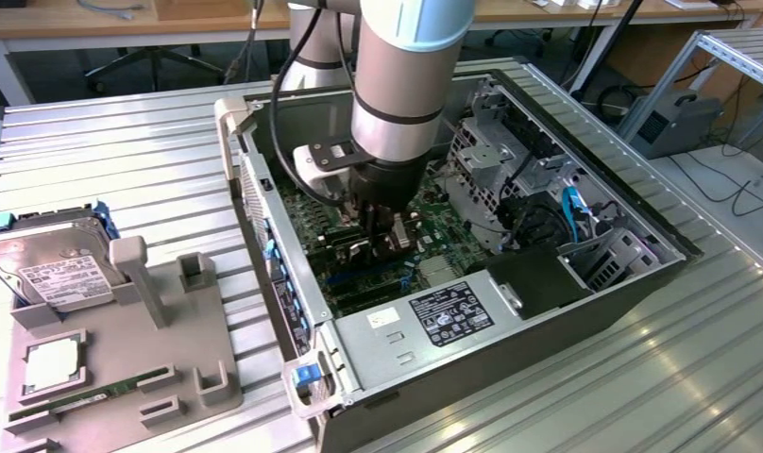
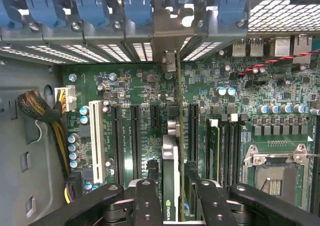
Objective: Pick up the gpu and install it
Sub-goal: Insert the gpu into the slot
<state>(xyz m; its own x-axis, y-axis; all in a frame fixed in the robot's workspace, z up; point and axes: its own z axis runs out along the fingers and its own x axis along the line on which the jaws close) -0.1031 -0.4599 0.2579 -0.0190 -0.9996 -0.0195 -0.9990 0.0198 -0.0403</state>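
Wrist view: black fingers point(image 2: 170, 198) clenched on the gpu, a thin green card w/ black face point(image 2: 170, 178), held edge-on just above the green motherboard point(image 2: 135, 86), silver bracket point(image 2: 170, 61) ahead. Judgement: keep card square to the slot, press evenly. Open grey metal PC case point(image 1: 634, 274) sits on a ribbed aluminium counter point(image 1: 117, 160); desks behind.

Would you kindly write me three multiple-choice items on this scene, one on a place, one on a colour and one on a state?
1. Where is the gpu? A on the grey fixture; B inside the computer case; C on the floor.
2. The slot latches are: A red; B blue; C yellow.
3. The fingers are: A open and empty; B shut on the gpu; C shut on a cable.
Answers: B, the card stands over the motherboard; B, blue clips line the rear; B, they clamp the card's sides.
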